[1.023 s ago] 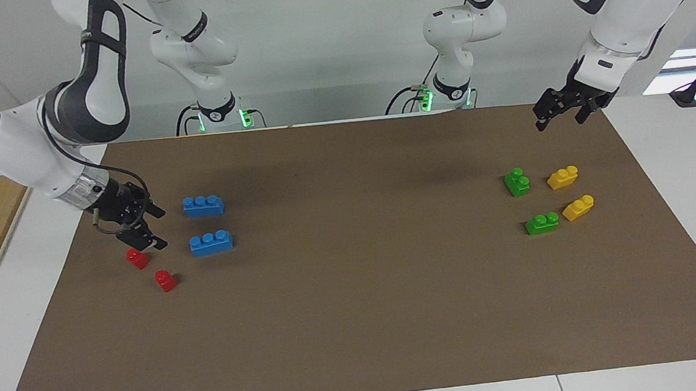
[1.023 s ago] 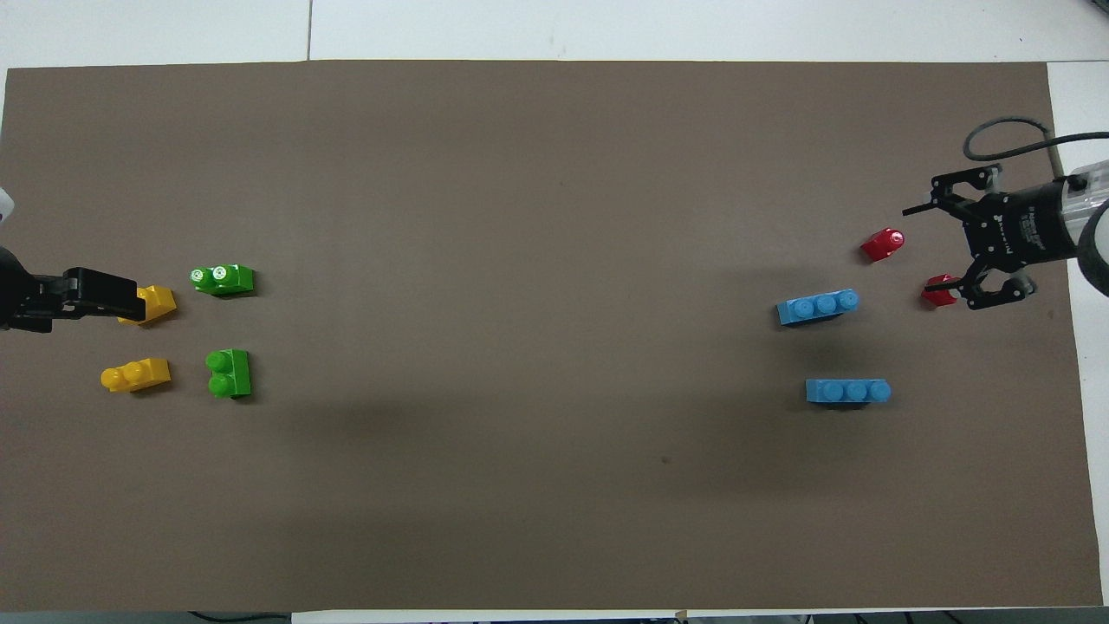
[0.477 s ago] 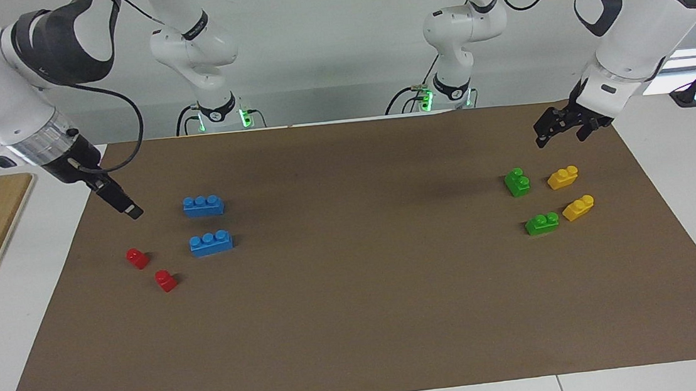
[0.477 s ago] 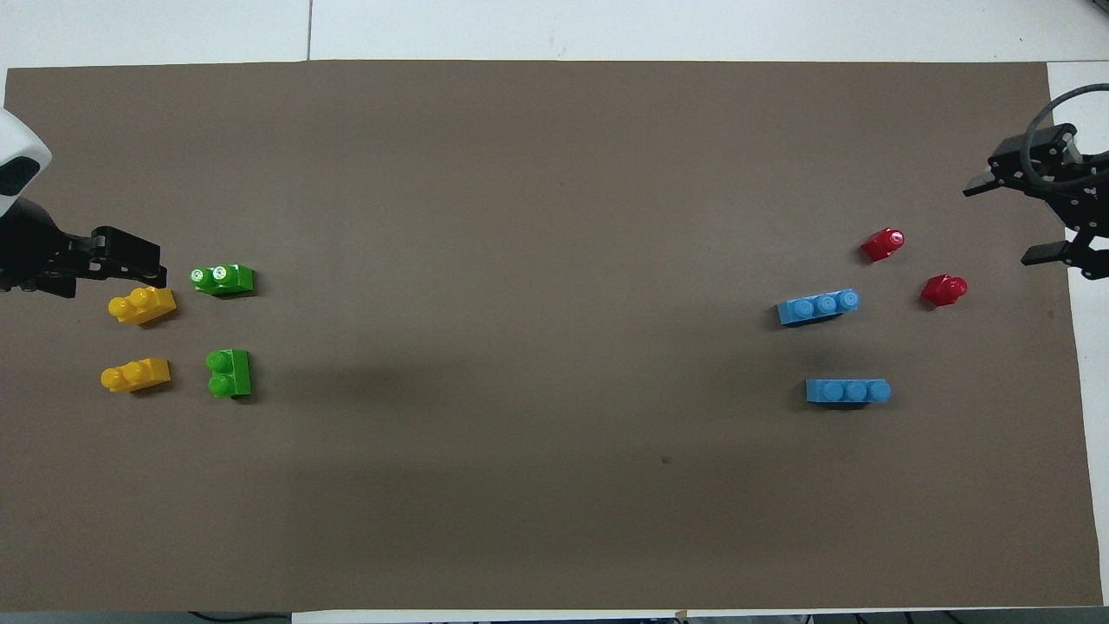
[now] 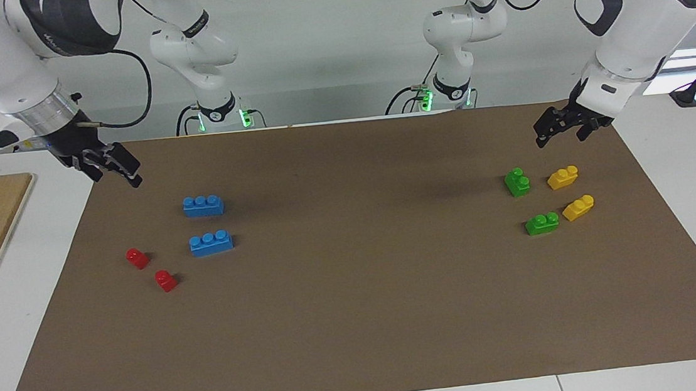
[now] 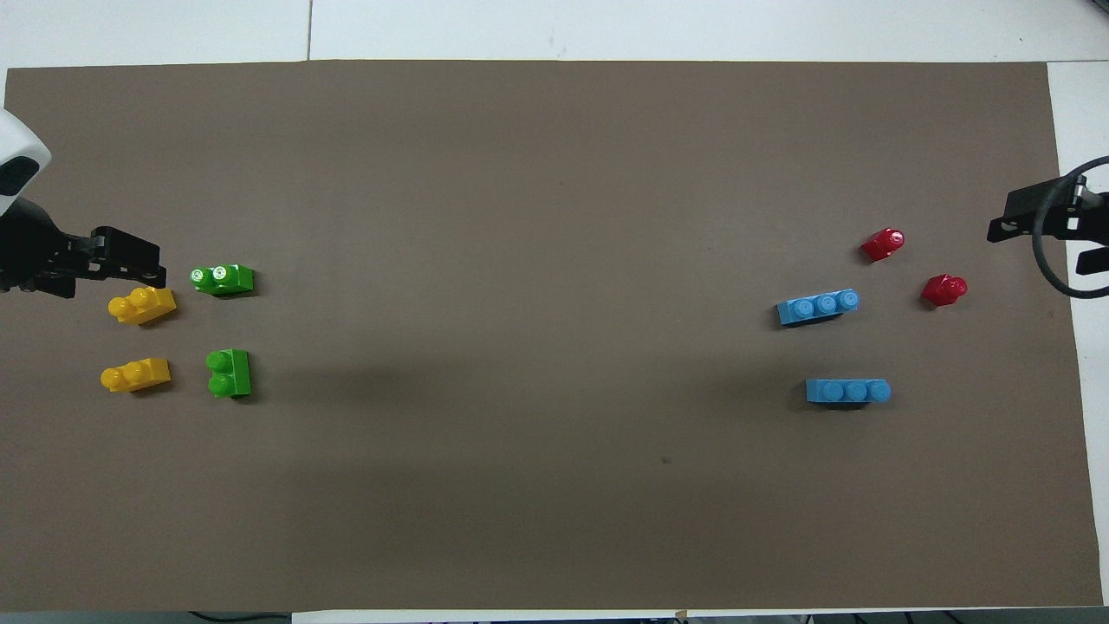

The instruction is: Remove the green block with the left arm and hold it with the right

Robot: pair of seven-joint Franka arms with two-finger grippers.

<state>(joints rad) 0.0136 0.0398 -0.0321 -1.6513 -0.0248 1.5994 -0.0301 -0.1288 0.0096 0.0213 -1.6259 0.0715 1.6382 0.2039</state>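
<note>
Your left claw (image 5: pixel 559 126) hangs in the air over the mat's (image 5: pixel 365 320) edge at its own end of the worktop (image 5: pixel 684 147), holding nothing; it is fully open. Two green blocks lie on the mat there: one (image 5: pixel 517 182) nearer the robots, beside a yellow block (image 5: pixel 562 177), the other (image 5: pixel 542 223) farther out. Your right claw (image 5: pixel 112 169) hangs empty over its mat corner, fully open too.

Mat (image 5: pixel 363 295) centre wide open; yellow bricks (image 5: pixel 563 177) crowd green blocks (image 5: pixel 517 182) at left arm's end
</note>
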